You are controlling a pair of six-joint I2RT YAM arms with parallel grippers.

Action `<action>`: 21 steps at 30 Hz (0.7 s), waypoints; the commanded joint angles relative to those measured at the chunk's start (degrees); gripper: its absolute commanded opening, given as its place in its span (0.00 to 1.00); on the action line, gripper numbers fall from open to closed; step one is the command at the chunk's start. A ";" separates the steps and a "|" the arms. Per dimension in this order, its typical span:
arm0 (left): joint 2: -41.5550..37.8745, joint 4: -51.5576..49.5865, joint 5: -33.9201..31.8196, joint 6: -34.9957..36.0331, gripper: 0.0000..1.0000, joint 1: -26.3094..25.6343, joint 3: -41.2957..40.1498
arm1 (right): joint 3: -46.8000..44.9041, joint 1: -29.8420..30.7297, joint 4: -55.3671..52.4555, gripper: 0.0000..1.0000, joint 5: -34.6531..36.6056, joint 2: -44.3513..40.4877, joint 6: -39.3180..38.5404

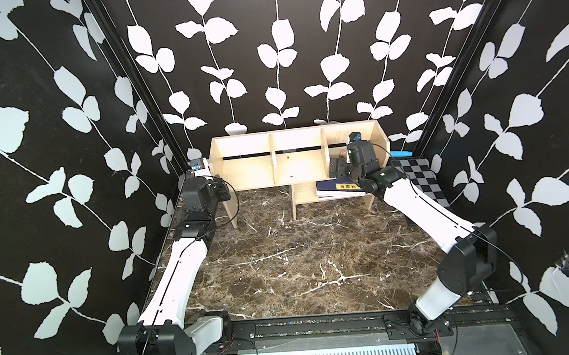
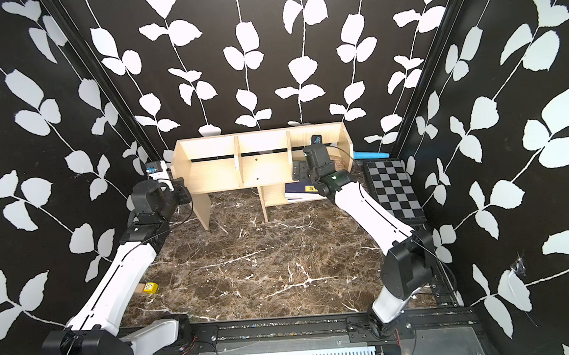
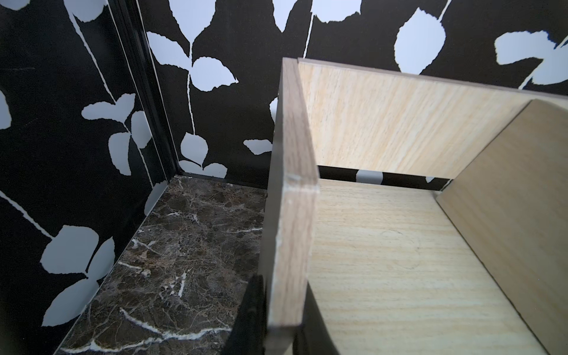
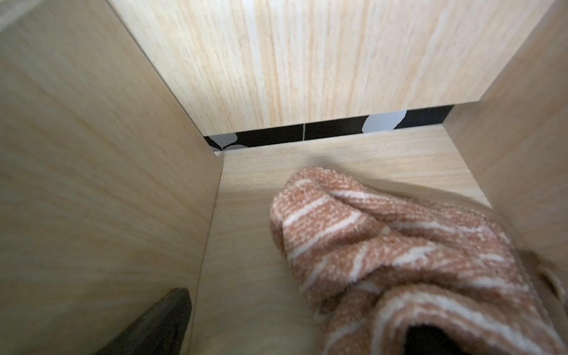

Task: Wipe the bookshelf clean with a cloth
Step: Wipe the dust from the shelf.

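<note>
The left jaws clamped the bookshelf's (image 1: 296, 165) end wall (image 3: 292, 184) — probably to steady it — while the right jaws stood apart inside the right compartment (image 4: 338, 147), the cloth (image 4: 384, 246) bunched on its floor, seemingly ungripped.

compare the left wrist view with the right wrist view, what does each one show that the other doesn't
Only the left wrist view: the marble tabletop, the leaf-patterned wall, and the left gripper clamped on the end panel of the bookshelf. Only the right wrist view: the cloth, bunched on a compartment floor. Both: light-wood shelf panels and the dark gap under the back board, with the leaf pattern showing through.
</note>
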 commanded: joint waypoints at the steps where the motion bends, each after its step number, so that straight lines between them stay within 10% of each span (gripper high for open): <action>1: 0.40 -3.52 4.61 -10.05 0.00 0.38 0.06 | -0.94 -0.37 -5.20 1.00 2.74 -5.31 2.63; 17: 0.20 -4.01 4.92 -10.47 0.00 0.47 0.45 | 5.20 -4.05 -8.55 1.00 2.17 0.92 9.41; 19: 0.29 -3.81 5.86 -10.90 0.00 0.44 0.41 | 6.89 -4.13 -8.57 0.94 2.53 4.10 9.20; 21: 0.44 -3.28 6.52 -11.39 0.00 0.47 0.15 | 9.73 -4.33 -9.31 0.66 0.31 7.91 8.65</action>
